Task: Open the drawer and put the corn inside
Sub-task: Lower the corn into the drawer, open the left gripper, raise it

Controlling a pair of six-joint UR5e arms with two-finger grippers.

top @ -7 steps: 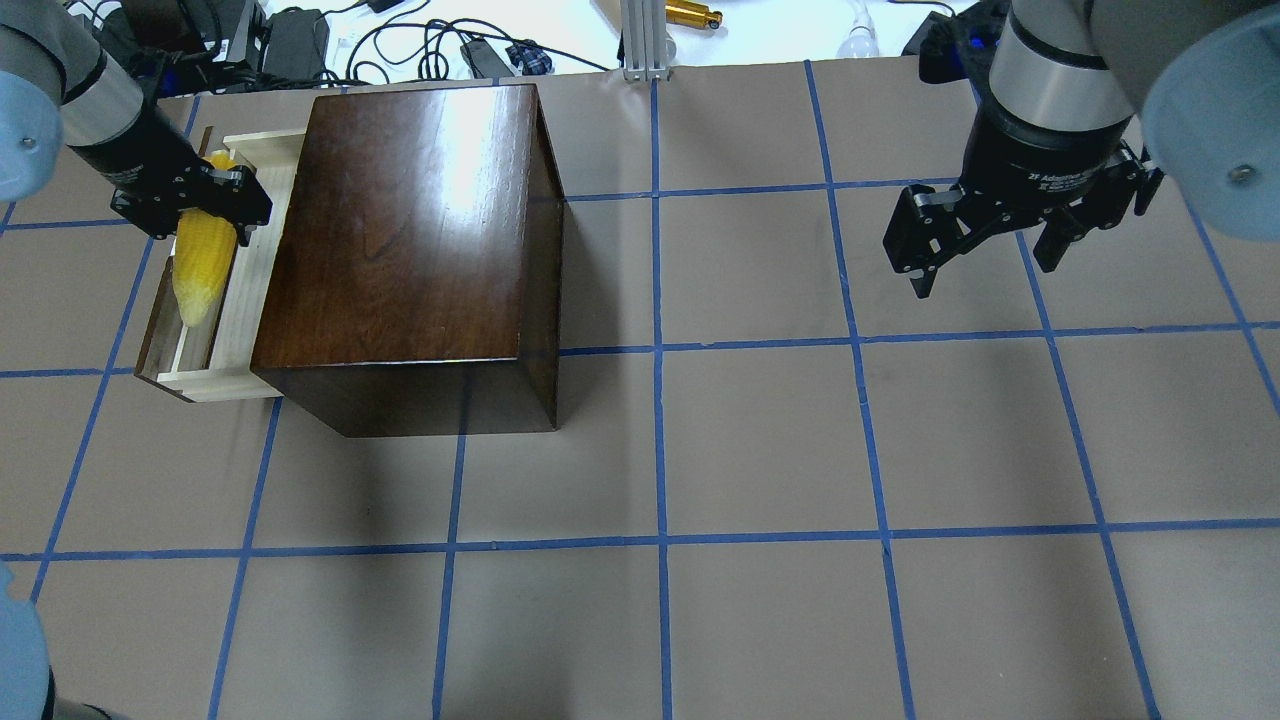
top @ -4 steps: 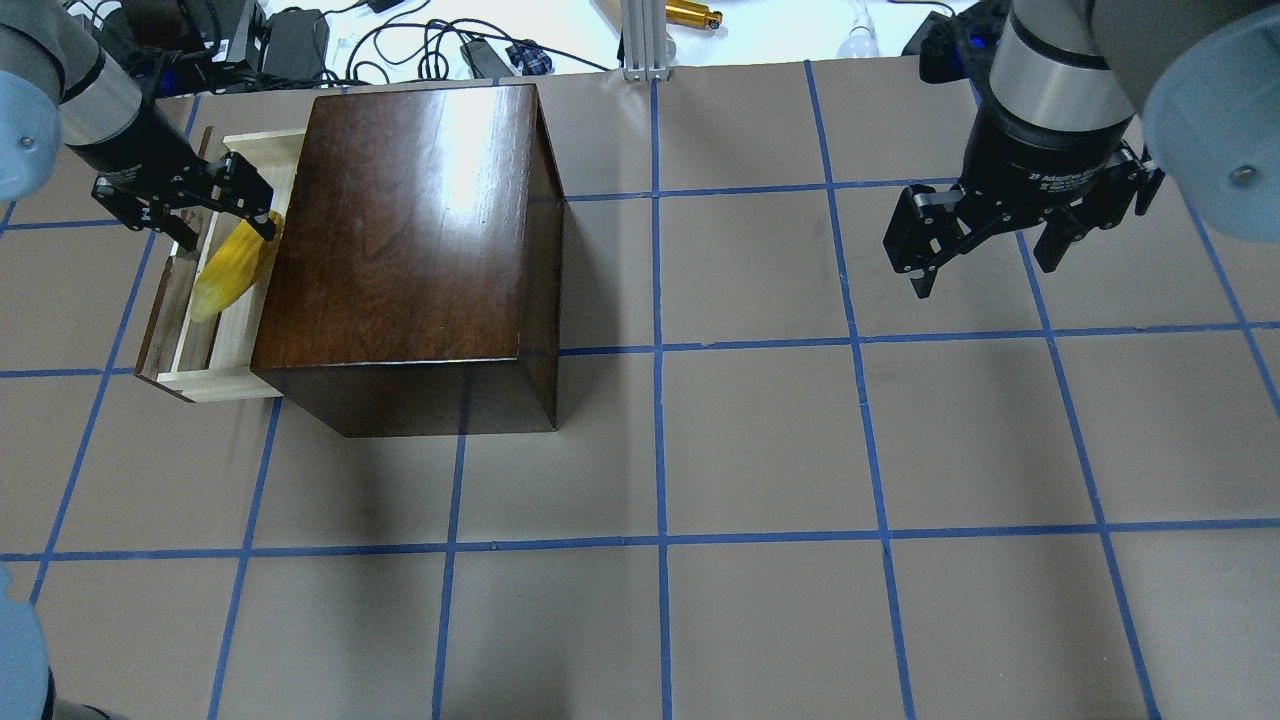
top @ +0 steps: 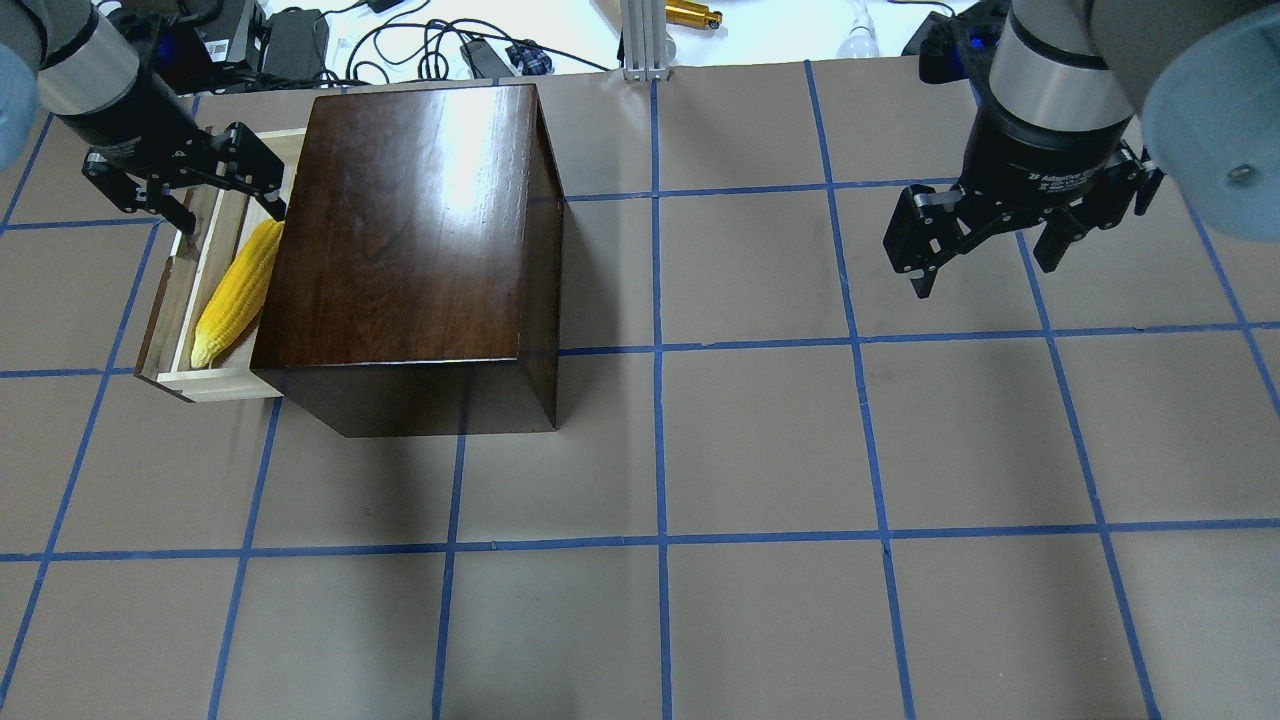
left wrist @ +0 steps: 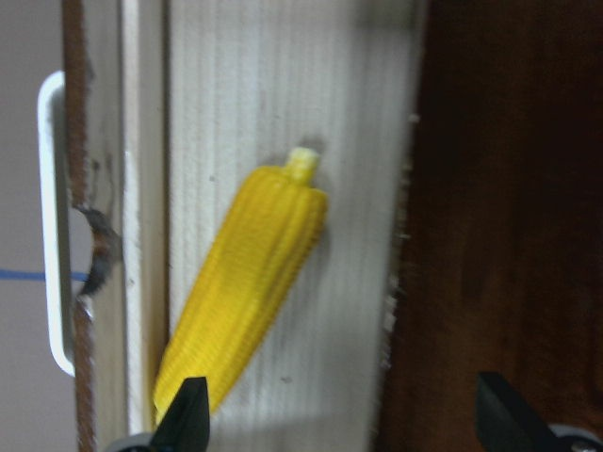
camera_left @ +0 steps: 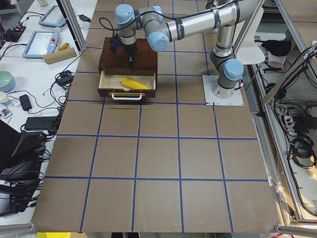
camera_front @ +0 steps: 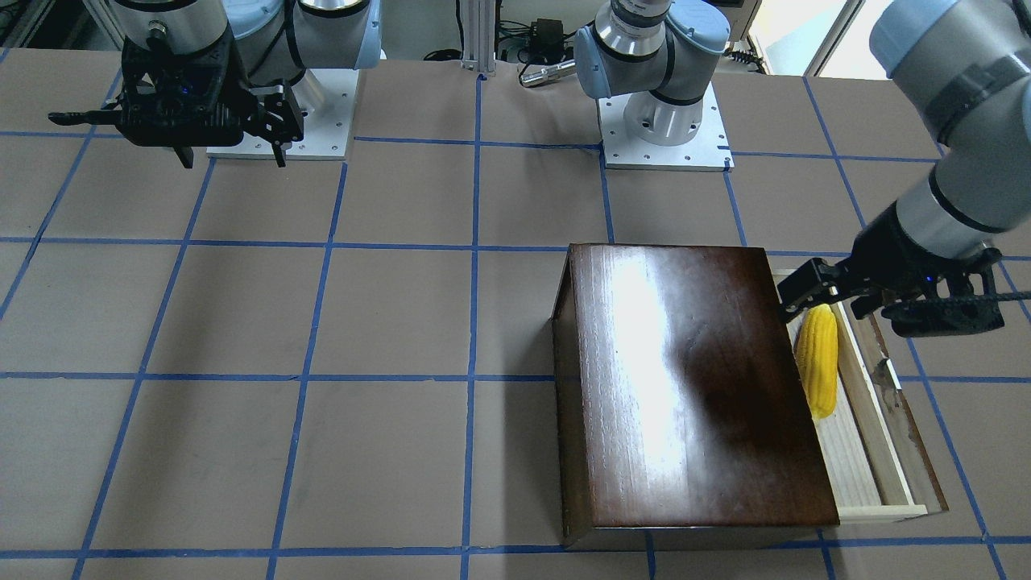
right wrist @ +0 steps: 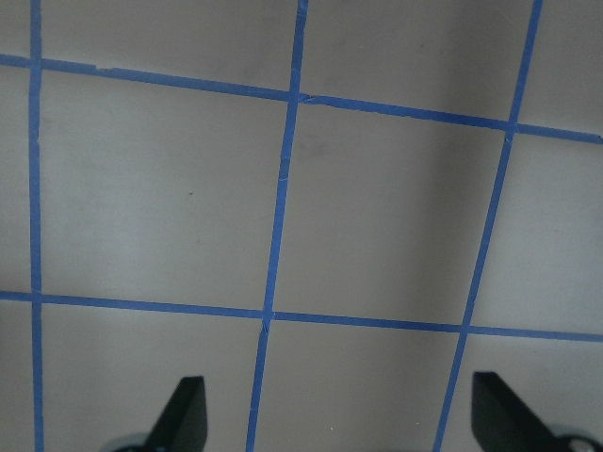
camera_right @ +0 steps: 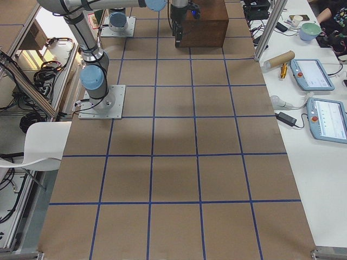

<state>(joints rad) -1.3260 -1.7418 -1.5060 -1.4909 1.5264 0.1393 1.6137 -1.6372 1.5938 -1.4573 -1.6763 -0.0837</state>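
The pale wood drawer (top: 172, 300) stands pulled out from the dark-brown box (top: 410, 230). The yellow corn (top: 238, 292) lies loose inside it, next to the box's side. It also shows in the front view (camera_front: 817, 360), the left wrist view (left wrist: 247, 282) and the exterior left view (camera_left: 132, 83). My left gripper (top: 185, 195) hangs open and empty above the drawer's far end, clear of the corn. My right gripper (top: 985, 250) is open and empty over the table at the right, far from the box.
The drawer's metal pull (left wrist: 52, 221) faces away from the box. Cables and adapters (top: 300, 40) lie beyond the table's far edge. Blue tape lines (top: 660, 450) grid the brown table.
My left gripper opened and let go of the corn, then rose and drew back toward the drawer's far end. The corn dropped and now lies flat in the drawer. The right arm has not moved.
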